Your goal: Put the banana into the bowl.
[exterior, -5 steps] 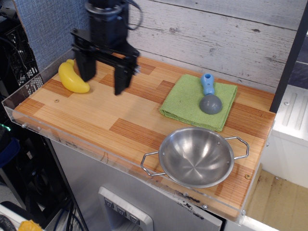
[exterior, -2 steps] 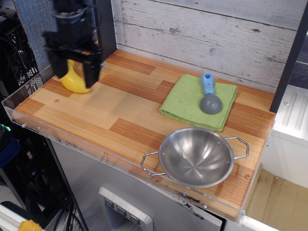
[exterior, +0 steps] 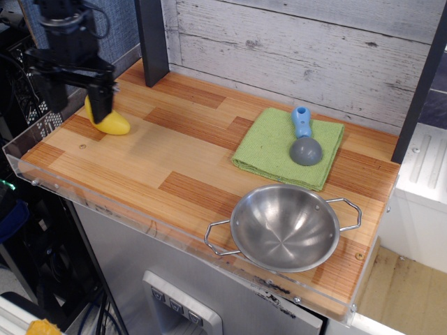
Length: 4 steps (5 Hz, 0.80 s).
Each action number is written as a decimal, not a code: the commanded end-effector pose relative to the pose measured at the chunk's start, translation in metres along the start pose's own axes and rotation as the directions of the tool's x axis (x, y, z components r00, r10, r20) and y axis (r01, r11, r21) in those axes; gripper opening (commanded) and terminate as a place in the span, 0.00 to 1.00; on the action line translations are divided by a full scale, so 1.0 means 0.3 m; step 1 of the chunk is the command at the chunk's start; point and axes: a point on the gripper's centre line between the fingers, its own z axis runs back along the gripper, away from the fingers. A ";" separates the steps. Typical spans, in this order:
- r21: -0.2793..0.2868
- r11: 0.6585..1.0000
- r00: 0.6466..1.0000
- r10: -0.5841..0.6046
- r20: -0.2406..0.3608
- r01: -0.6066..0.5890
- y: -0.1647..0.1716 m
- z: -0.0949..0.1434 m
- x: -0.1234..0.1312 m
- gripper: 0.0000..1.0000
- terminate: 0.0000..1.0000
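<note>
The yellow banana [exterior: 112, 125] lies on the wooden table at the far left, and only its lower end shows. My gripper [exterior: 79, 110] hangs over the table's left edge, open and empty. Its right finger [exterior: 102, 101] stands in front of the banana's upper part and hides it. Its left finger is out past the table's left edge. The shiny steel bowl [exterior: 285, 227] with two wire handles sits empty at the front right, far from the gripper.
A green cloth [exterior: 269, 146] lies at the back right with a grey-and-blue scoop [exterior: 305, 145] on it. A black post [exterior: 152, 42] stands at the back left. A clear plastic lip [exterior: 105, 202] runs along the table's front and left edges.
The gripper has moved left, from the back left of the table to the table's left edge, and now covers the banana's upper part. The banana and bowl have not moved.
</note>
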 end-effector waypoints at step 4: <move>-0.041 0.965 0.966 0.259 0.013 -0.258 0.045 -0.040 0.078 1.00 0.00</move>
